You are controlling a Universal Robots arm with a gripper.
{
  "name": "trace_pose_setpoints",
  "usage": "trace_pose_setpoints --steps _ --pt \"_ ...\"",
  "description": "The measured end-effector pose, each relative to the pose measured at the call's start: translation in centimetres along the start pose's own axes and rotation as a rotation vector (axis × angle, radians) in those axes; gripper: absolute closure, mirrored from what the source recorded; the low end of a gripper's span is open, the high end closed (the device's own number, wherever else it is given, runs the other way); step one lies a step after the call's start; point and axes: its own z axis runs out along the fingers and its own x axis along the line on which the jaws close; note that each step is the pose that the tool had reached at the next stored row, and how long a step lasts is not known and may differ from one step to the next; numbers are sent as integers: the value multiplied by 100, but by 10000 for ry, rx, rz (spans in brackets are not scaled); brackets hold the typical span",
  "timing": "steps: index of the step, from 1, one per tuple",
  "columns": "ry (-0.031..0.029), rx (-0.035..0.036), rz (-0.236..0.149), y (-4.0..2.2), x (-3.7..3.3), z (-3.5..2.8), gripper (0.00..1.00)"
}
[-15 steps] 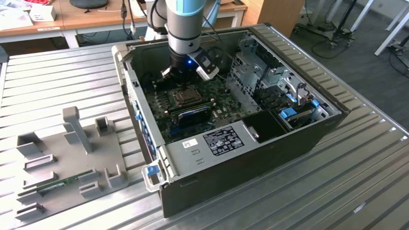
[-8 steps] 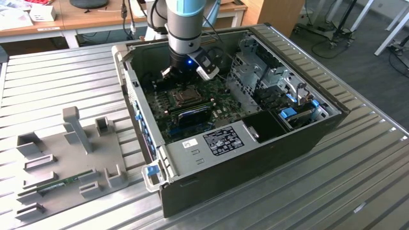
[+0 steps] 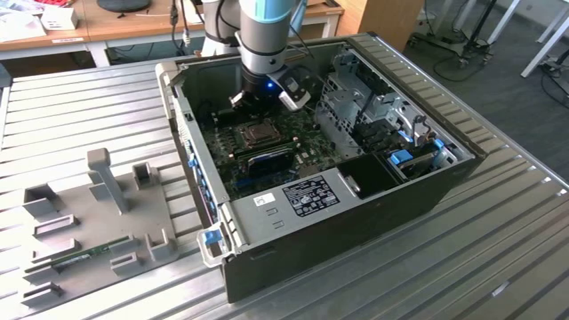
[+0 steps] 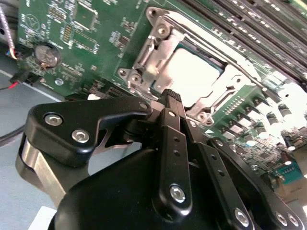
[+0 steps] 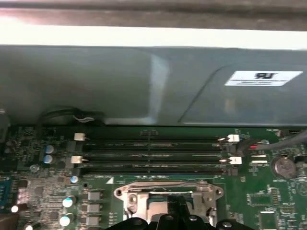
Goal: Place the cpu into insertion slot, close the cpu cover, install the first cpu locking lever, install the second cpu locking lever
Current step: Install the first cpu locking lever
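Note:
The cpu lies flat in the insertion slot on the green board inside the open computer case. Its metal top shows through the cut-out of the cpu cover, which lies down over it as a silvery frame. My gripper hangs just above the socket's edge with its black fingers drawn together and nothing visible between them. In the first wrist view the gripper sits over the socket frame. In the exterior view the gripper is at the far side of the socket.
Long black memory slots run beside the socket, toward the case wall. A coin battery sits on the board. Metal drive cages fill the case's right part. A grey fixture plate holding a green memory stick lies at the exterior view's left.

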Motion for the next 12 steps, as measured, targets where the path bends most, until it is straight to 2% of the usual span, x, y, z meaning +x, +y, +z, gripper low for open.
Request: trace_pose_setpoints --steps 3,8,12 --pt "9 -134 -29 1 -31 3 89" --pt "30 -295 -105 1 -86 9 89" --pt "72 -406 -316 1 -116 12 89"
